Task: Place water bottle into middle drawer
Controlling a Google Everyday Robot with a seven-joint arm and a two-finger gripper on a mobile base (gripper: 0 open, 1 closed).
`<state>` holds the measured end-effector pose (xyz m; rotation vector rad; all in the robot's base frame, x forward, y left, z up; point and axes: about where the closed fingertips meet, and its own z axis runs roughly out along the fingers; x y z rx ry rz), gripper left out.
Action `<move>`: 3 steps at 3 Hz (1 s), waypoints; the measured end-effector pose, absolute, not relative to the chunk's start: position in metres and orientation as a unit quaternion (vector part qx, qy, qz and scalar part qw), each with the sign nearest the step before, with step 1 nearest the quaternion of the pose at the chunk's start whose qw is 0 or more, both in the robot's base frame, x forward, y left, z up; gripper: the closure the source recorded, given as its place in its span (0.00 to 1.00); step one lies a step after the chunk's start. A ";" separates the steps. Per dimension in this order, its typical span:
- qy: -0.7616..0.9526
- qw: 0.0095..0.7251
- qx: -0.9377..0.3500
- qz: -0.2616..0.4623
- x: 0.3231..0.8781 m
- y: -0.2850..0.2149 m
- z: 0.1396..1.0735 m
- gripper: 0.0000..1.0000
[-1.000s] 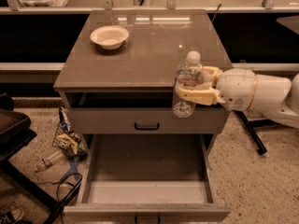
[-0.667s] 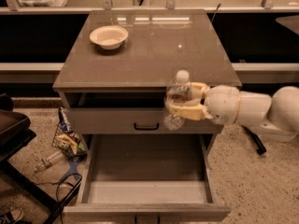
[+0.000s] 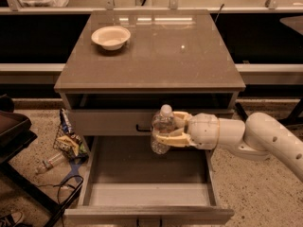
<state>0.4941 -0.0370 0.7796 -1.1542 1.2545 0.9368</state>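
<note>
Above smooth drawer (image 3: 142, 168), pincer (image 3: 162, 133) grips ribbed bottle (image 3: 164, 122).

One clear ribbed plastic water bottle (image 3: 162, 126), one cream gripper (image 3: 160, 134) clasping it above one open grey-beige middle drawer (image 3: 123, 165), one round white bowl (image 3: 111, 37), one brown counter (image 3: 189, 56)

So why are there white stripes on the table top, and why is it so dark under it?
Camera view: the stripes are glare, probably lights mirrored in the glossy cabinet top; the gap beneath it lies in shadow; everything has a brownish tint. The pincer, shut on the water bottle, hangs over the open middle drawer.
</note>
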 end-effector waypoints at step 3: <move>0.535 0.542 -0.477 0.438 0.478 -0.009 0.703 1.00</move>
